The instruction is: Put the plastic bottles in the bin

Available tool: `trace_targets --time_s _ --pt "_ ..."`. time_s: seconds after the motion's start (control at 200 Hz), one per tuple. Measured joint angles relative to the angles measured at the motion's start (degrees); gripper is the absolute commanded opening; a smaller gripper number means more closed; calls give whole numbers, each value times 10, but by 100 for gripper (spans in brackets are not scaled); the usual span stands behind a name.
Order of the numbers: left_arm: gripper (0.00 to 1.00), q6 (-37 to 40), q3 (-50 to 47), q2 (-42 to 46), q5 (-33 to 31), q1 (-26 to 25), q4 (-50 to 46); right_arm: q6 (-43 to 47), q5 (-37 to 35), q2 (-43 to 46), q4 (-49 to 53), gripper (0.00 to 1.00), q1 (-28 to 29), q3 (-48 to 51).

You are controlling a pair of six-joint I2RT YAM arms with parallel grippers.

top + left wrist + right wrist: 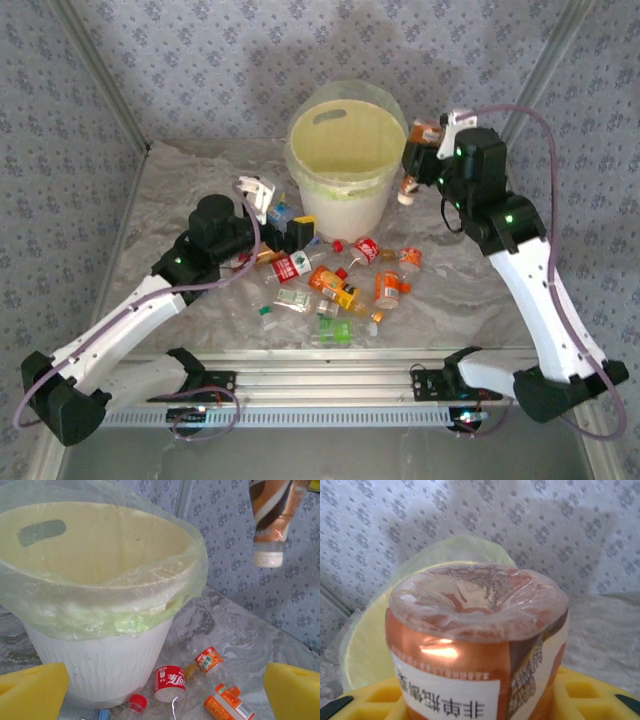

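Fingers of right gripper (420,160) clamp an orange-labelled bottle (477,645), white cap down in the left wrist view, arm raised at the bin's (345,195) three o'clock; left gripper (283,212) gapes.

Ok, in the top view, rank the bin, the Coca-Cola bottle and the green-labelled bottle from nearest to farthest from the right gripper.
1. Bin, just left of the right gripper.
2. Coca-Cola bottle, on the bin's near side.
3. Green-labelled bottle, closest to the arm bases.
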State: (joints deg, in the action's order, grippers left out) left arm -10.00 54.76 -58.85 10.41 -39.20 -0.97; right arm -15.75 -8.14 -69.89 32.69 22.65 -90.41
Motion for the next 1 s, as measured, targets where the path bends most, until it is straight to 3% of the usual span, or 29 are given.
trace_targets --time_s 0.37,0.655,1.004 --pt "100 -31 0 -1 -9 31 10 43 50 -194 -25 47 13 -196" --pt "100 -45 5 -17 -23 32 -23 66 72 -359 24 47 24 -358" --pt "100 -45 46 -34 -27 32 -71 68 108 -463 114 49 26 -405"
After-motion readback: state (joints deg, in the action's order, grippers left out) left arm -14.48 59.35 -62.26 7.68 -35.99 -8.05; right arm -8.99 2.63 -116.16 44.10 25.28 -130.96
